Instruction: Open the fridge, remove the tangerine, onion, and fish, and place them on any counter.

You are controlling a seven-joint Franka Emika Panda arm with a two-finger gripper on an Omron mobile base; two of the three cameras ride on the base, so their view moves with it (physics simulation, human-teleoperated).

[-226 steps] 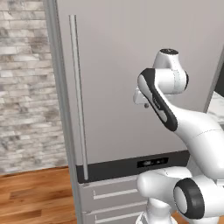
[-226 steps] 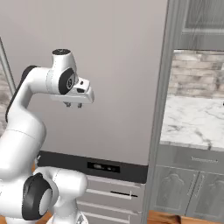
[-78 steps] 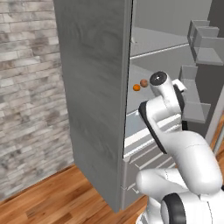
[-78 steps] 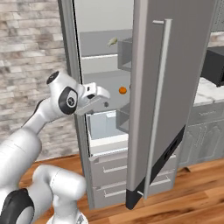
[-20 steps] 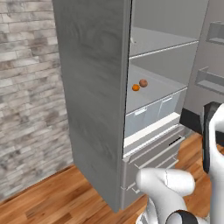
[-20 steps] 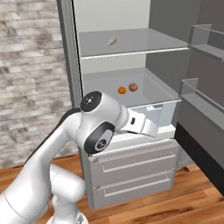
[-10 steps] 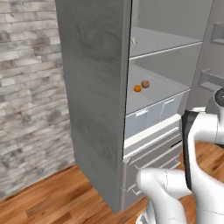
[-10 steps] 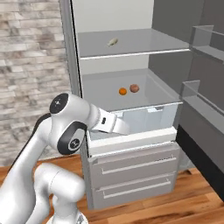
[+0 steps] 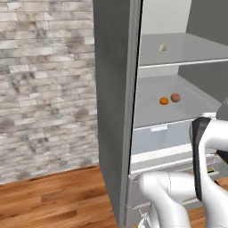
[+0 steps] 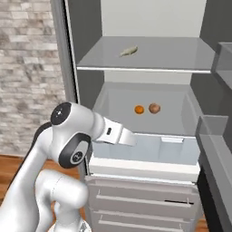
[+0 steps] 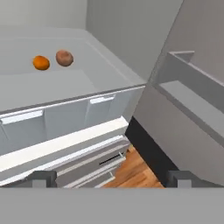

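The fridge (image 10: 149, 18) stands open. On its upper shelf lies the fish (image 10: 128, 51), pale and slim, also seen as the fish (image 9: 161, 47). One shelf lower, the bright orange tangerine (image 10: 139, 109) sits just left of the reddish-brown onion (image 10: 154, 108); they are close together but apart. In the hand view the tangerine (image 11: 41, 62) and onion (image 11: 64, 57) lie far ahead at the upper left. My gripper (image 11: 111, 180) is open and empty, well short of that shelf and in front of the lower drawers. The counter is out of view.
Grey door shelves (image 11: 192, 87) jut in on the right of the hand view. A clear-fronted crisper bin (image 10: 149, 149) and closed drawers (image 10: 145, 201) sit below the fruit shelf. A brick wall (image 9: 44, 89) and wood floor (image 9: 53, 200) lie left of the fridge.
Both base views have shifted and the fridge interior now looks nearer, so the camera moved. My arm has swung back toward the left in the right base view. The food has not moved.
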